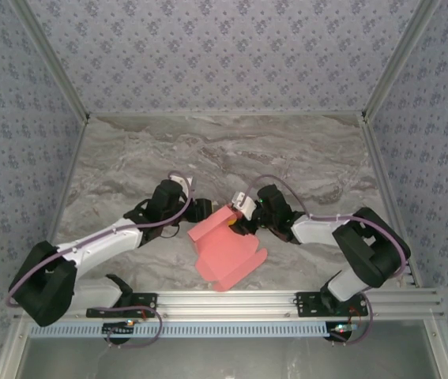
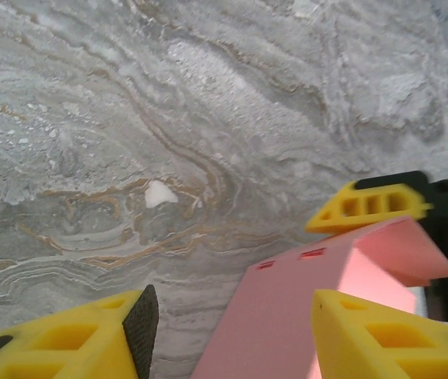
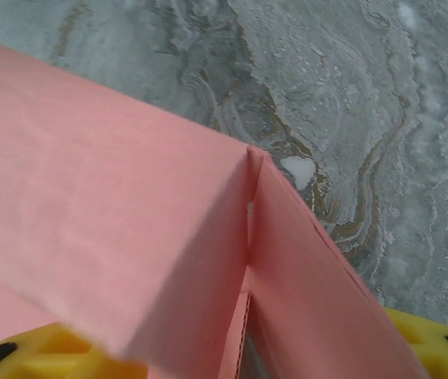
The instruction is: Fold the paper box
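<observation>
The paper box is a salmon-pink card lying half folded on the marble table between both arms, with walls raised and a flap spread toward the near rail. My left gripper is at its left edge. In the left wrist view it stands open: a pink panel reaches up beside the right finger, and the left pad is clear of it over bare table. My right gripper is at the box's far corner. Two pink walls meet between its fingers and hide the pads.
The marble table is open behind the box. Patterned walls close in the back and sides. A metal rail with the arm bases runs along the near edge. A yellow finger of the right gripper rests on the panel's top edge.
</observation>
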Available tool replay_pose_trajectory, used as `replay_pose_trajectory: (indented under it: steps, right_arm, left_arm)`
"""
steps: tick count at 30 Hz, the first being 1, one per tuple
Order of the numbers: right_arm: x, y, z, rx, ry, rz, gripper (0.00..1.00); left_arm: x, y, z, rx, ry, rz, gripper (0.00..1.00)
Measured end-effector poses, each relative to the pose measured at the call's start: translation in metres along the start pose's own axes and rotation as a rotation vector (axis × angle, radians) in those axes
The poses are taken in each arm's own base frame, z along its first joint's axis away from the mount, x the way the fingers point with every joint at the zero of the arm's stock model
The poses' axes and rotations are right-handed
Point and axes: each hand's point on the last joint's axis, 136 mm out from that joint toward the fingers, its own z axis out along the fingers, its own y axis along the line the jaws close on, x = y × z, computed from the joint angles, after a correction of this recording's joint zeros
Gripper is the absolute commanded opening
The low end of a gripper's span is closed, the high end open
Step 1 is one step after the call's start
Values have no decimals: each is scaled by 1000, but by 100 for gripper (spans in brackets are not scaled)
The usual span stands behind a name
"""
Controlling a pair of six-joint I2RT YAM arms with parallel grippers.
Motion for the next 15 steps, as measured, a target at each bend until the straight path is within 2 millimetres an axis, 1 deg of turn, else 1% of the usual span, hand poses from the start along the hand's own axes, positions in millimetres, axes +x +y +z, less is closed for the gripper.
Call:
replay_pose_trajectory:
  steps: [4, 8, 12, 14, 15]
  right_arm:
    - [-4, -2, 13, 62, 6, -6, 49]
    - [-6, 0, 24, 78, 2, -15, 49]
    - [-8, -5, 27, 97, -7, -15, 48]
    - [-11, -7, 27, 108, -16, -17, 48]
    - [-13, -9, 27, 113, -23, -18, 48]
  left_arm:
    - [-8, -6, -8, 20, -30, -8, 58]
    - [-8, -8, -16, 21, -33, 26, 70]
    - [-5, -8, -33, 16, -24, 102, 77]
    - [-5, -12, -44, 32, -38, 145, 87]
    - [-4, -13, -49, 43, -49, 160, 97]
